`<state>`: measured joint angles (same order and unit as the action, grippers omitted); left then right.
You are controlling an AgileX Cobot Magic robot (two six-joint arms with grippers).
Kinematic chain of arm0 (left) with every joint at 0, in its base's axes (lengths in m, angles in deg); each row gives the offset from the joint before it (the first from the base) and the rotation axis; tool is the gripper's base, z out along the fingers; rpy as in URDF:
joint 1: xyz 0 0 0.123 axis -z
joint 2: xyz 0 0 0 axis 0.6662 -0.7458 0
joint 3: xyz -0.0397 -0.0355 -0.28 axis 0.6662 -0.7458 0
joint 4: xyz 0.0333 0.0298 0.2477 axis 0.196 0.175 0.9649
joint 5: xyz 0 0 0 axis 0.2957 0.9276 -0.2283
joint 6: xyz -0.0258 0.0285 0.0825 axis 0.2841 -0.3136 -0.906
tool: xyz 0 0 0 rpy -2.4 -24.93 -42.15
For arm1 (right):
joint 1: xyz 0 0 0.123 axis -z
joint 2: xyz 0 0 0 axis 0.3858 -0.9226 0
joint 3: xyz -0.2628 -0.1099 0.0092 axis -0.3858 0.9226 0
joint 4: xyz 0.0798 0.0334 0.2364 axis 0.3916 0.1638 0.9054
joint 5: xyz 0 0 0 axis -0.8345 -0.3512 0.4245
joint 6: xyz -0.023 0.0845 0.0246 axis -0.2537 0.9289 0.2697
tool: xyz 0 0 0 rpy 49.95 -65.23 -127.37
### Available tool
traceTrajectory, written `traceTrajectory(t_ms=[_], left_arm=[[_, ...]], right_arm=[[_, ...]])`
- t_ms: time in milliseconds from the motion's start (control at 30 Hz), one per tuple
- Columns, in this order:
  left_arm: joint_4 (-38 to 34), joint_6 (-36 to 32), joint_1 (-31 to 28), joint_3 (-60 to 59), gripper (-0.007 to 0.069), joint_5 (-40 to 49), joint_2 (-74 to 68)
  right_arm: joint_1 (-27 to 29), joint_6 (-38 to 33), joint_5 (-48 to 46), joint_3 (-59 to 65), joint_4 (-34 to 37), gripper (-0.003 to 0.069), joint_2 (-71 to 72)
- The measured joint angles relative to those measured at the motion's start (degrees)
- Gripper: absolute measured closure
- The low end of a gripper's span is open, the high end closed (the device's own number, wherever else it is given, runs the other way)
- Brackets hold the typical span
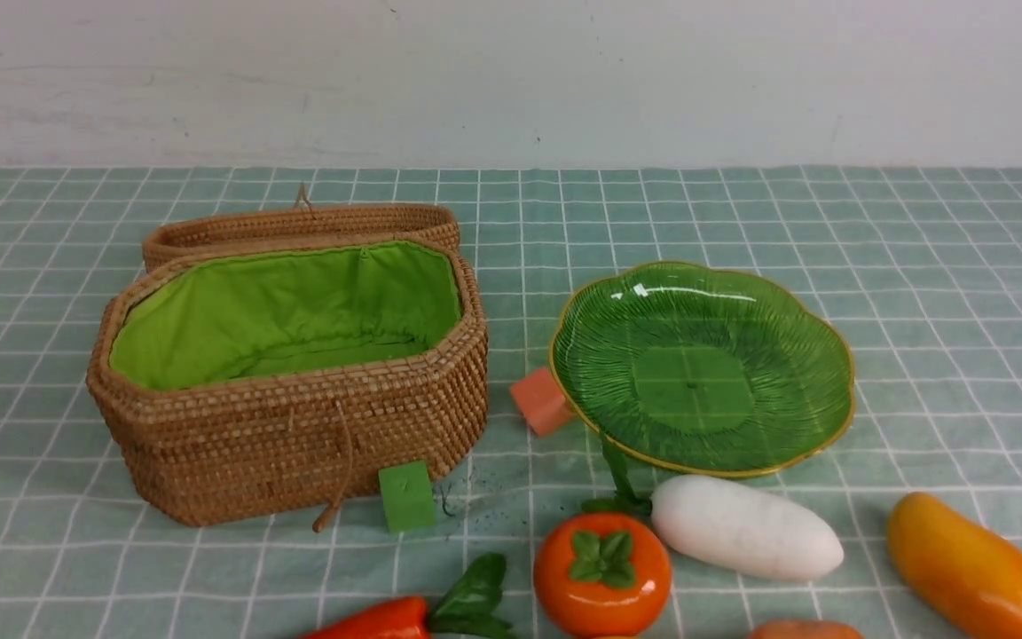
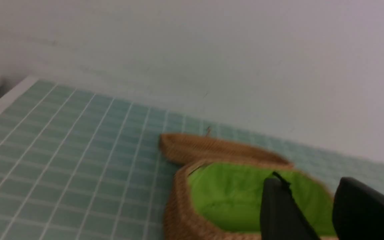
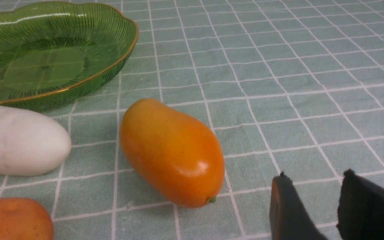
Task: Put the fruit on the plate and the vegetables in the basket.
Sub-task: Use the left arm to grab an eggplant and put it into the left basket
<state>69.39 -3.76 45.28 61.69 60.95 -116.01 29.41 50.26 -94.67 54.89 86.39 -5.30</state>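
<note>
Front view — what are you counting, Lee?

Lee: One basket (image 1: 289,444) is sitting on the left, its long axis running left to right, with its lid (image 1: 298,222) lying open behind it. One plate (image 1: 697,373) is sitting to its right. There are two cubes: a pink cube (image 1: 539,401) is touching the plate's left rim, and a green cube (image 1: 406,495) is standing just beside the basket's near wall.

Ana: And the toys?

Lee: Two fruit and three vegetables are lying on the checked cloth (image 1: 919,266), nearer than the plate. The persimmon (image 1: 601,577) is sitting cap up. The mango (image 1: 968,568) is running from far-left to near-right. The radish (image 1: 746,528) is lying roughly left to right, stem end toward the plate. The lower edge is cutting off the carrot (image 1: 378,621), leaves pointing right, and the potato (image 1: 804,630).

Ana: Left wrist view?

Lee: It's blurring. One basket (image 2: 178,213) is showing with its lid (image 2: 212,146) behind it. The left gripper (image 2: 310,186) is showing in front of the green lining, jaws parted and gripping nothing.

Ana: Right wrist view?

Lee: One mango (image 3: 172,153) is lying near the right gripper (image 3: 313,180) but apart from it — its jaws are standing parted and bare. The frame is cutting off the radish (image 3: 18,140), the potato (image 3: 12,216) and the plate (image 3: 78,86).
</note>
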Motion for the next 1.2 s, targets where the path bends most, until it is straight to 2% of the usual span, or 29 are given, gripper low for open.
traceTrajectory(t_ms=[100,200,267,300,367,433,533,567,633,700,833,933,1033,1200], left_arm=[[0.07,-0.72,0.0,0.11,0.0386,3.58,-7.77],[-2.33,-5.96,1.0,0.11,0.0386,7.94,-13.24],[-5.51,-14.27,5.65,0.11,0.0386,10.49,-17.86],[-5.8,-14.91,6.15,0.11,0.0386,10.78,-18.15],[-8.62,-22.38,12.92,0.11,0.0386,11.89,-21.03],[-9.54,-26.98,19.25,0.18,0.0384,13.7,-23.73],[-9.05,-30.14,26.62,0.18,0.0359,15.56,-28.7],[-8.7,-30.26,27.05,0.18,0.0356,15.64,-29.39],[-7.36,-30.45,31.43,0.18,0.0302,15.35,-33.65],[-6.75,-30.14,33.06,0.18,0.0255,14.73,-35.8],[-5.22,-30.99,34.49,0.21,0.0106,13.6,-42.64],[-4.62,-33.85,34.49,0.35,0.0047,13.07,-46.32],[-4.62,-36.66,34.49,0.47,0.0029,12.62,-51.09],[-4.73,-37.25,34.49,0.58,0.0062,12.12,-57.74]], right_arm=[[0.0,0.0,0.0,0.0,0.0,0.0417,0.0],[0.0,0.0,0.0,0.0,0.0,0.0417,0.0],[0.0,0.0,0.0,0.0,0.0,0.0417,0.0],[0.0,0.0,0.0,0.0,0.0,0.0417,0.0],[0.0,0.0,0.0,0.0,0.0,0.0417,0.0],[0.0,0.0,0.0,0.0,0.0,0.0417,0.0],[0.0,0.0,0.0,0.0,0.0,0.0417,0.0],[0.0,0.0,0.0,0.0,0.0,0.0417,0.0],[0.0,0.0,0.0,0.0,0.0,0.0417,0.0],[0.0,0.0,0.0,0.0,0.0,0.0417,0.0],[0.0,0.0,0.0,0.0,0.0,0.0417,0.0],[0.0,0.0,0.0,0.0,0.0,0.0417,0.0],[0.0,0.0,0.0,0.0,0.0,0.0417,0.0],[0.0,0.0,0.0,0.0,0.0,0.0417,0.0]])
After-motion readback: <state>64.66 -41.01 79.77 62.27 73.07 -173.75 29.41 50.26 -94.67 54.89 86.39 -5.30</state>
